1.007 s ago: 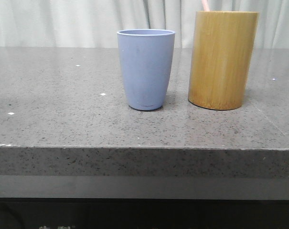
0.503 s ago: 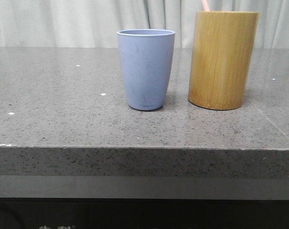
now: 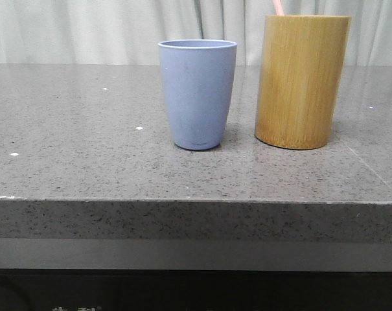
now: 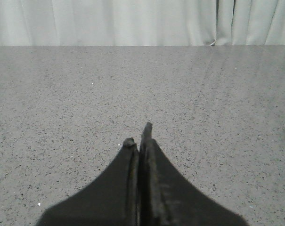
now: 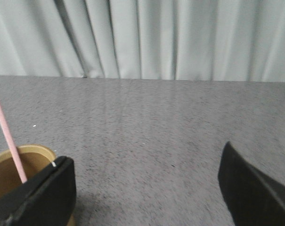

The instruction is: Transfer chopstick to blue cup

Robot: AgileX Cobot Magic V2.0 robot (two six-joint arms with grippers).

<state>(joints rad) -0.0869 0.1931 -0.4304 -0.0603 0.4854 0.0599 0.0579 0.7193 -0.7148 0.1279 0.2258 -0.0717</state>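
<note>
The blue cup (image 3: pixel 197 94) stands upright at the middle of the grey stone table. To its right stands a taller tan bamboo holder (image 3: pixel 302 81). A pale pink chopstick end (image 3: pixel 278 7) pokes out of the holder's top. In the right wrist view the chopstick (image 5: pixel 8 134) leans out of the holder's mouth (image 5: pixel 24 162), beside one finger. My right gripper (image 5: pixel 142 181) is open and empty, above the table just beside the holder. My left gripper (image 4: pixel 138 136) is shut and empty over bare table. Neither gripper shows in the front view.
The grey speckled table (image 3: pixel 85 149) ends in a front edge (image 3: pixel 183 201) near the camera. Pale curtains (image 3: pixel 85 29) hang behind the table.
</note>
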